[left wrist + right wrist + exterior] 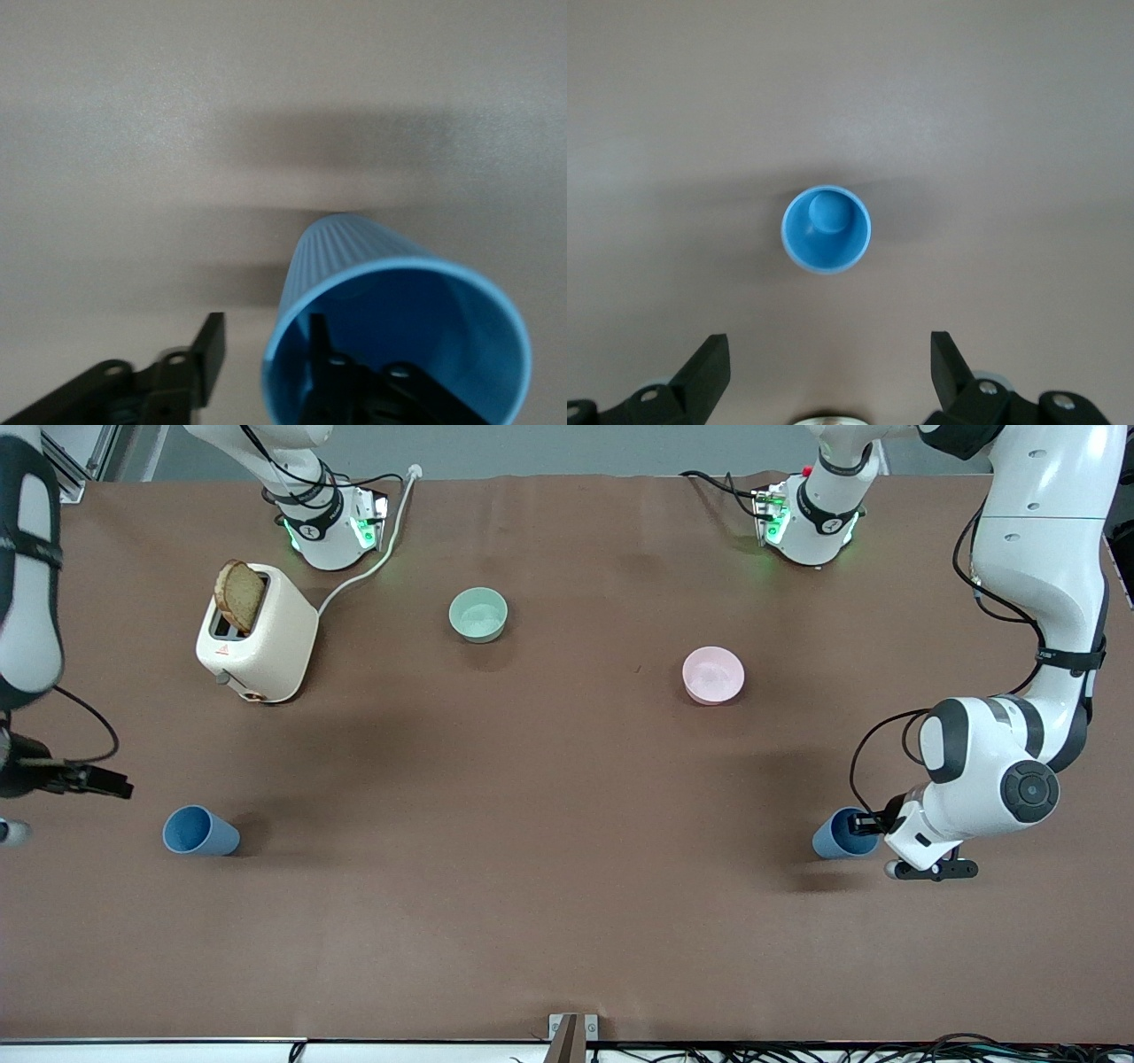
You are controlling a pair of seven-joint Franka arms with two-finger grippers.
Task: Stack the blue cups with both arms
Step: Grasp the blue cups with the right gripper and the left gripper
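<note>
The left hand (266, 354) straddles the rim of one blue cup (837, 834) at the left arm's end of the desk (567, 921), one finger inside, not yet clamped. The right hand (828, 372) hangs spread wide over the other blue cup (826, 228), upright near the right arm's end.

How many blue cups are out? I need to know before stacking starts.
2. One cup stands at the right arm's end of the table, the right gripper open above it. The other cup, at the left arm's end, has the left gripper straddling its rim.
</note>
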